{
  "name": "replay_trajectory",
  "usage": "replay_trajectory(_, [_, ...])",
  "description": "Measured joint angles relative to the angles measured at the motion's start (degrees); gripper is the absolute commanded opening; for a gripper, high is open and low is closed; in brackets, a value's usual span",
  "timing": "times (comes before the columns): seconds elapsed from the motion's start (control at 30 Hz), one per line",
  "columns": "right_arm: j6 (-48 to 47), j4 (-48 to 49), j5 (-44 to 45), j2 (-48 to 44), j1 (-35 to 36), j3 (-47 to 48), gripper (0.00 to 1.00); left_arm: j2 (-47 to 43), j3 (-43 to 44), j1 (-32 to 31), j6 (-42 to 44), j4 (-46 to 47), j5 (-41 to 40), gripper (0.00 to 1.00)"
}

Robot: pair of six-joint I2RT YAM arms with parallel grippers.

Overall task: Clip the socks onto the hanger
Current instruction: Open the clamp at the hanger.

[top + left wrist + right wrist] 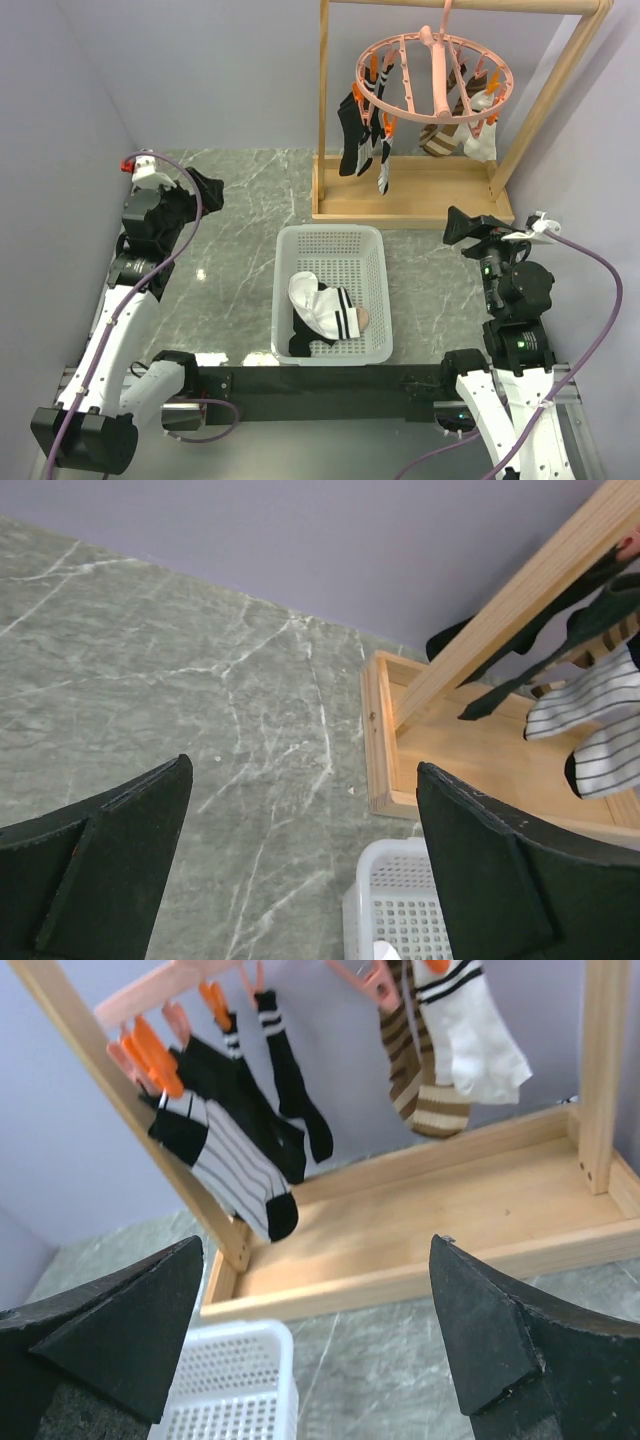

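Top external view: the pink ring hanger (437, 80) hangs from a wooden rack (410, 195) at the far side of the marble table (230, 260). Its top is cut off by the picture's edge. Several socks (350, 135), black, striped, brown and white, are clipped around its rim. A white basket (330, 245) sits between the arms. It holds a white striped sock (325, 308) lying over a dark sock (298, 345) that is mostly hidden.

The left gripper (207, 188) and right gripper (462, 225) show only as dark shapes in this view, and their jaws are hard to make out. The wrist views show them clearly. The left fingers (110, 870) are spread wide and empty above bare table, with the basket corner and rack base ahead. The right fingers (520, 1350) are likewise wide apart, holding nothing, with the clipped socks above and beyond them. Of the hanger, only orange clips (150, 1055) and a piece of the ring show there. The hanger is well apart from both grippers.
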Motion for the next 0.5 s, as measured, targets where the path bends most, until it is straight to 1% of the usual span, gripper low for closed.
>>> replay_trajectory(0.17, [-0.94, -0.61, -3.48, 0.02, 0.00, -0.83, 1.00, -0.48, -0.33, -0.02, 0.66, 0.15, 3.39, 0.99])
replay_trajectory(0.3, [-1.40, -0.61, -5.62, 0.24, 0.00, -2.27, 1.00, -0.74, -1.42, -0.52, 2.82, 0.61, 9.60, 0.99])
replay_trajectory(0.43, [-1.75, -0.63, -7.13, 1.16, 0.00, -2.62, 1.00, 0.90, -1.40, -2.54, 5.79, 0.48, 15.34, 0.99])
replay_trajectory(0.5, [-1.62, 0.33, -7.69, 1.70, 0.00, -2.97, 1.00, 2.36, -1.25, -4.87, 8.00, -0.20, 17.00, 0.98])
